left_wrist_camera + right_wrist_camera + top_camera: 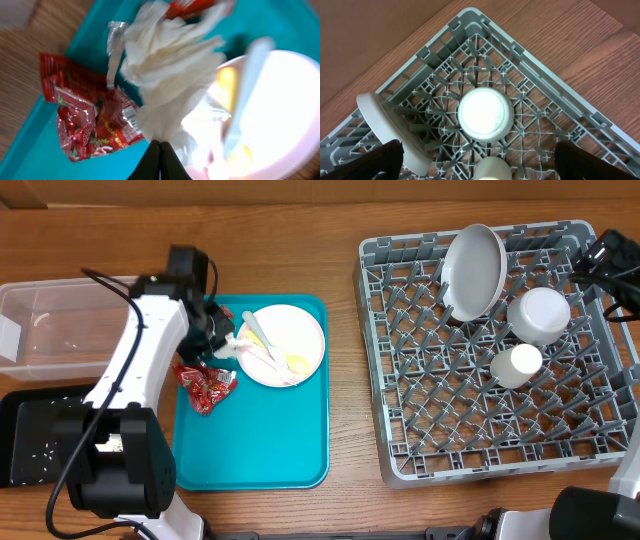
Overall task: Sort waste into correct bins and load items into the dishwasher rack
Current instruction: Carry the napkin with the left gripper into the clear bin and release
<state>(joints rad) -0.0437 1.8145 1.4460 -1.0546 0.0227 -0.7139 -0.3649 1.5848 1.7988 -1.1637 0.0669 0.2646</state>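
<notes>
Crumpled white napkin [170, 75], shown at the left rim of the pale pink plate [300, 330] on the teal tray [260, 450]. The left gripper [160, 161] has its 2 fingers pressed fully together, and the napkin's lower fold appears pinched between their tips. Just beside it on the tray lies 1 shiny red wrapper [90, 125]; the edge of another red wrapper shows at the top of the left wrist view. A yellow spoon [295, 363] and pale utensils [258, 330] rest on the plate.

The right gripper [598, 260] hangs over the far right corner of the dishwasher rack [480, 430], jaws spread wide and holding nothing. The rack carries a plate on edge [475, 270], a white bowl [540, 313] and a small white cup [515, 365].

Step in hand, as judged: waste sorting, with the napkin grasped but not yet lifted clear. The next move calls for a lift that frees the napkin from the plate rim and utensils, then a carry left to the bins: the clear tub [60, 320] or the black tray [40, 435], which holds scattered white grains. Which of the 2 takes paper cannot be told.
</notes>
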